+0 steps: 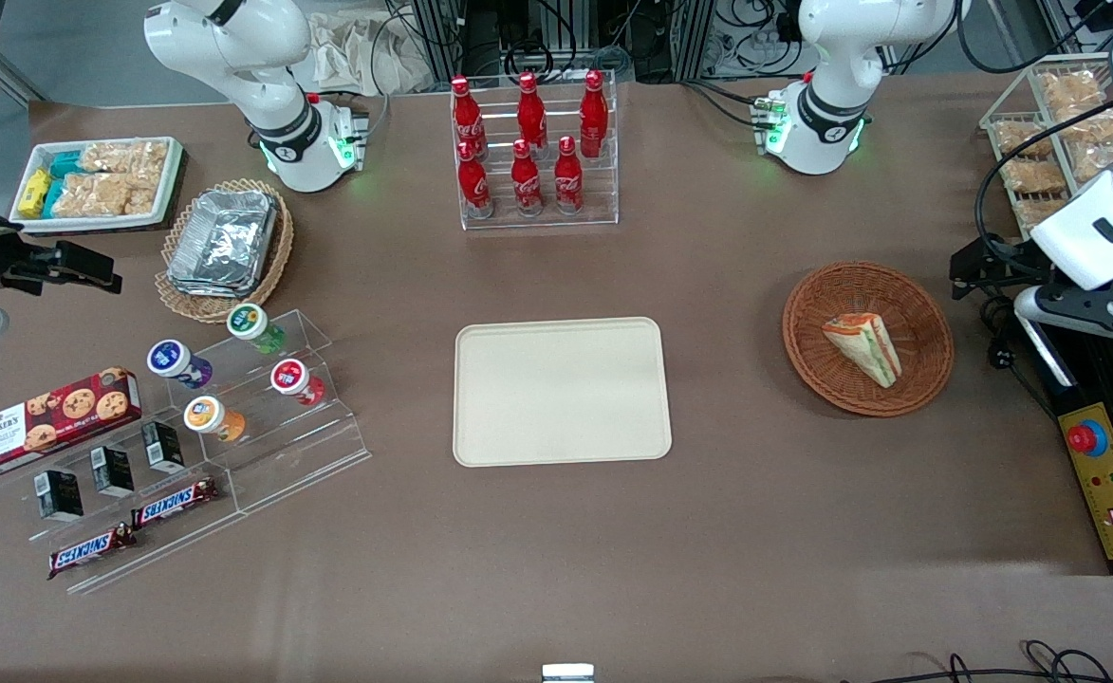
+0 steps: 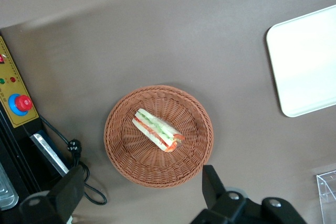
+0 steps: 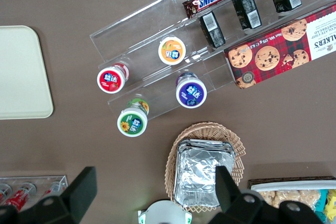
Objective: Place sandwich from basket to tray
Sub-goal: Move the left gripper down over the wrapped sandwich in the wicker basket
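Observation:
The sandwich (image 1: 864, 347) (image 2: 156, 129), a pale wedge with green, red and orange layers, lies on its side in the round reddish-brown basket (image 1: 926, 313) (image 2: 126, 156). The cream-beige tray (image 1: 561, 391) (image 2: 307, 61) sits bare at the table's middle, well apart from the basket. My left gripper (image 1: 1026, 285) (image 2: 139, 190) hangs high above the table just off the basket's rim, toward the working arm's end. It is open, with its two dark fingers (image 2: 210, 182) spread wide and nothing between them.
A yellow control box (image 1: 1108, 479) with a red stop button and cables lies near the basket at the table's edge. A rack of cola bottles (image 1: 532, 152) stands farther from the camera than the tray. Snack stands, a tan basket of foil trays (image 1: 224, 242) and a wire rack (image 1: 1040, 142) fill the table's ends.

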Available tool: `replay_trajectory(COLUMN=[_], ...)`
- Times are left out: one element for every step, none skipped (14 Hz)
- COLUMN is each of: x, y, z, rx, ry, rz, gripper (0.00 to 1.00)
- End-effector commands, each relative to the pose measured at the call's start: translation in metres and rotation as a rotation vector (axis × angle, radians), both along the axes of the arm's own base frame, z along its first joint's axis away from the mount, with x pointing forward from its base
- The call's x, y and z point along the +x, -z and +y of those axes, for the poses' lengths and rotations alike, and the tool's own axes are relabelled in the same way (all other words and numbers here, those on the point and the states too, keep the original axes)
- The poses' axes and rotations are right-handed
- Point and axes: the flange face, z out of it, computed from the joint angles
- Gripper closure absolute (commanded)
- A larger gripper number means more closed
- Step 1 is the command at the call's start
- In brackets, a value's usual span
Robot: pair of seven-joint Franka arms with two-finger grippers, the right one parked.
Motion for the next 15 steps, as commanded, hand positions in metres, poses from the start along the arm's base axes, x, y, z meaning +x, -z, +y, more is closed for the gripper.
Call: replay_trajectory(x=[0.005,0.005,0.004,-0.002,-0.009,-0.015,-0.028,-0.042,-0.058,-0.071,-0.080,-0.085,-0.087,-0.092,-0.100], y=[-0.006,-0.003,0.004,0.018,0.035,0.047,0.064,0.083,0.110,0.139,0.165,0.182,0.199,0.217,0.237], z=[0.000,0.000,-0.003,-0.005,-0.006,-0.008,-0.010,-0.011,-0.011,-0.009,-0.009,-0.012,-0.014,-0.011,-0.006], rx=[0.004,0.004,0.014,0.028,0.044,0.054,0.065,0.067,0.063,0.054,0.056,0.064,0.077,0.084,0.069], ry=[-0.039,-0.068,-0.105,-0.215,-0.338,-0.424,-0.518,-0.626,-0.749,-0.856,-0.942,-0.968,-0.979,-0.985,-0.992], rz=[0.010,0.019,0.039,0.077,0.100,0.099,0.090,0.054,0.013,-0.018,-0.026,-0.015,0.007,0.020,0.000], gripper=[0.00,0.00,0.00,0.00,0.00,0.00,0.00,0.00,0.00,0.00,0.00,0.00,0.00,0.00,0.00])
